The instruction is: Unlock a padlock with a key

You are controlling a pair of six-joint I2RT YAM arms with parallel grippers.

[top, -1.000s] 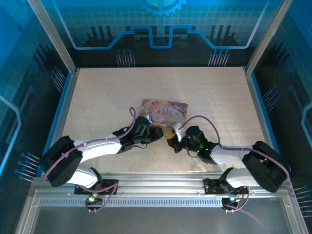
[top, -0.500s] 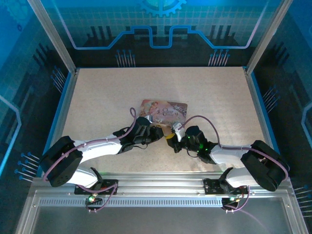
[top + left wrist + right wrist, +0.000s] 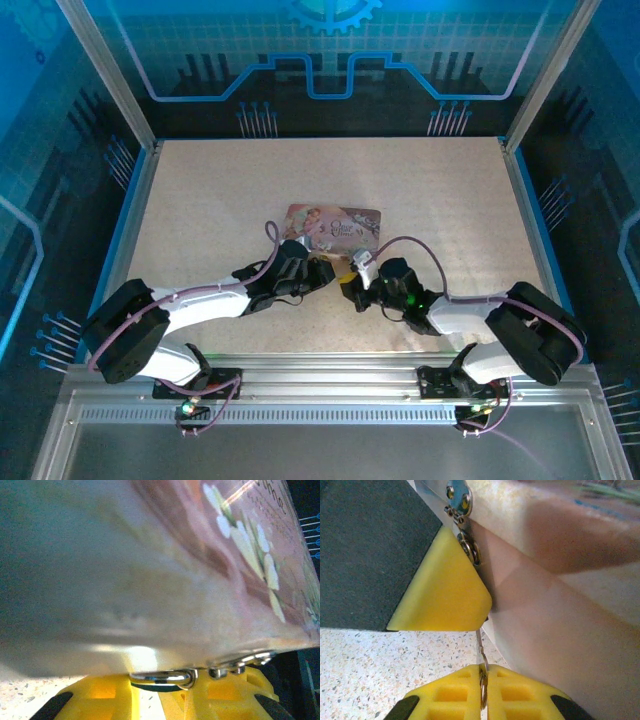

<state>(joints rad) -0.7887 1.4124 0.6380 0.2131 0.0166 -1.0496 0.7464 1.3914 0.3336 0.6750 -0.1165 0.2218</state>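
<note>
Padlock shackle (image 3: 161, 678) seemingly pinched by left jaws; right jaws pinch key (image 3: 479, 642); arms (image 3: 200, 300) low.

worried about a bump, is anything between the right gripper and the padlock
A yellow finger of the left gripper sits at the tin's clasp, just above the ring pinched by the right gripper. I cannot make out the padlock itself. Nothing else shows in the gap.

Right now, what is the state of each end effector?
Left end effector: closed on a silvery loop.
Right end effector: closed on a thin metal ring.
</note>
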